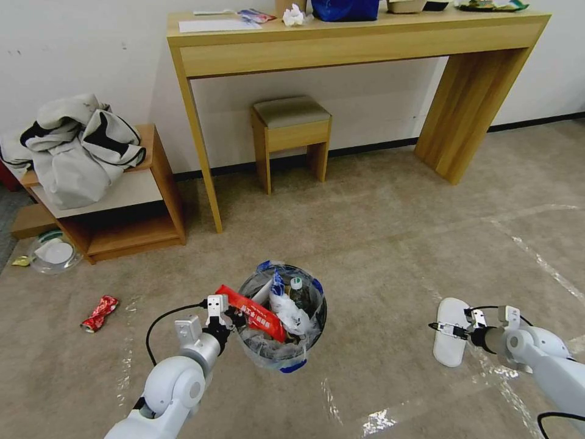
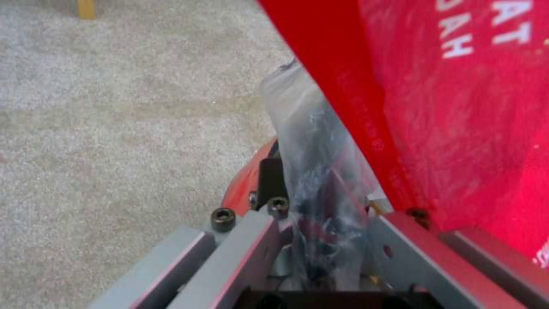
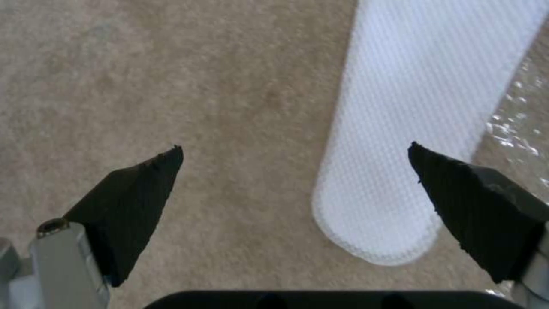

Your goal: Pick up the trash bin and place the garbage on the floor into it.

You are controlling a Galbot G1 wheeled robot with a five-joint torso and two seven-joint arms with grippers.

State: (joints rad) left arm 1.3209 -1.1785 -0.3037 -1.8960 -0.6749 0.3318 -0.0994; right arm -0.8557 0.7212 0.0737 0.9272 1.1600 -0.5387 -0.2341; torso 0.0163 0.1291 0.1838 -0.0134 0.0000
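Both grippers are working for you. Your left gripper (image 1: pixel 228 312) is clamping the trash bin (image 1: pixel 281 360) rim; your right gripper (image 1: pixel 446 328) is hanging spread over a white slipper (image 1: pixel 450 350).

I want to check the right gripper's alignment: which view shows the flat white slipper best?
The right wrist view: the flat white slipper lies close on the beige carpet, partly between the open right gripper. The head view shows it whole but smaller.
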